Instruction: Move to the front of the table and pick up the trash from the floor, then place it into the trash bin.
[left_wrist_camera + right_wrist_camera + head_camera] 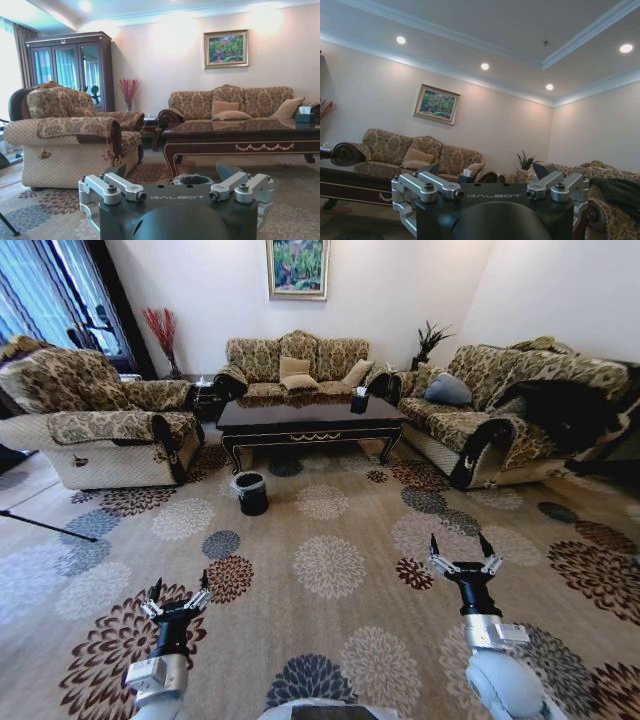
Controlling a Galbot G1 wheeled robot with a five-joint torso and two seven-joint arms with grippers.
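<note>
The long, glossy dark-wood coffee table [312, 418] runs left to right ahead; one round black plastic-lined trash bin [250, 493] stands upright on the flower-patterned beige carpet [330, 565] near the table's left leg. Two grippers — left [178, 593], right [463, 552] — hover apart, fingers spread, holding nothing.

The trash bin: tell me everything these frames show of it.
The trash bin is a small round black bucket-like bin, lined with a crinkly clear plastic bag folded over its rim. It stands upright on the floor in front of the table, near that table's left front leg and apart from it. What lies inside cannot be made out. Nothing touches it except the carpet. In the left wrist view its rim peeks above the gripper body.
</note>
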